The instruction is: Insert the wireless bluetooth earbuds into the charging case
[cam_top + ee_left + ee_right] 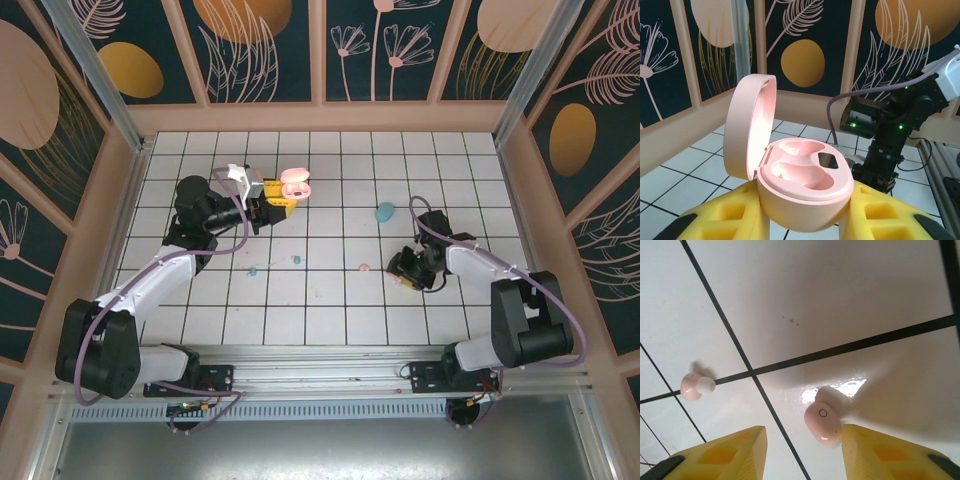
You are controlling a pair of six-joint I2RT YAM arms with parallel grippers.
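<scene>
L gripper (805, 220) clamped on open pink charging case (805, 175), lid up. R gripper (802, 450) jaws apart astride pink earbud (823, 422), bud against one finger.

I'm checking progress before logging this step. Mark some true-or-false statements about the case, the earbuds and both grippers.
1. The left gripper holds the pink charging case with its lid open. True.
2. An earbud already sits in the case. False: both sockets look empty.
3. A pink earbud lies on the table between the right gripper's fingers. True.
4. The right gripper is clamped on that earbud. False: its jaws stand wider than the earbud.
5. The teal case lies on the table, apart from both grippers. True.
</scene>
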